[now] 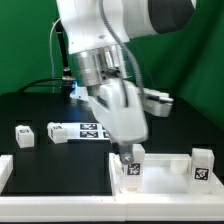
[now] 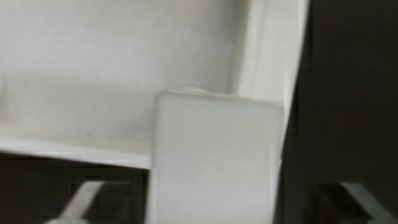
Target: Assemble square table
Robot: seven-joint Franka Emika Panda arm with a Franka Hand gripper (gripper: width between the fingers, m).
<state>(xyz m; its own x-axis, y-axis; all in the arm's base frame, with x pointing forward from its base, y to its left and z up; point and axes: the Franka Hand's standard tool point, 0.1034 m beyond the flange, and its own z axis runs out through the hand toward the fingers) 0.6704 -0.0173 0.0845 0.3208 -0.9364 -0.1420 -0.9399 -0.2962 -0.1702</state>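
The square table's white slab (image 1: 166, 162) lies at the front right of the exterior view. A white tagged leg block (image 1: 131, 168) stands upright at its near left corner, and a second leg (image 1: 203, 165) stands at its right end. My gripper (image 1: 128, 153) is around the top of the first leg. In the wrist view that leg (image 2: 217, 140) fills the middle, over the slab (image 2: 107, 80) and its raised rim (image 2: 267, 50). My gripper (image 2: 214, 205) is closed on the leg, with a fingertip against each side.
Two loose leg blocks (image 1: 24, 135) (image 1: 58, 132) lie on the black table at the exterior view's left. The marker board (image 1: 92, 128) sits behind the arm. White border rails (image 1: 5, 170) (image 1: 60, 208) run along the left and the front.
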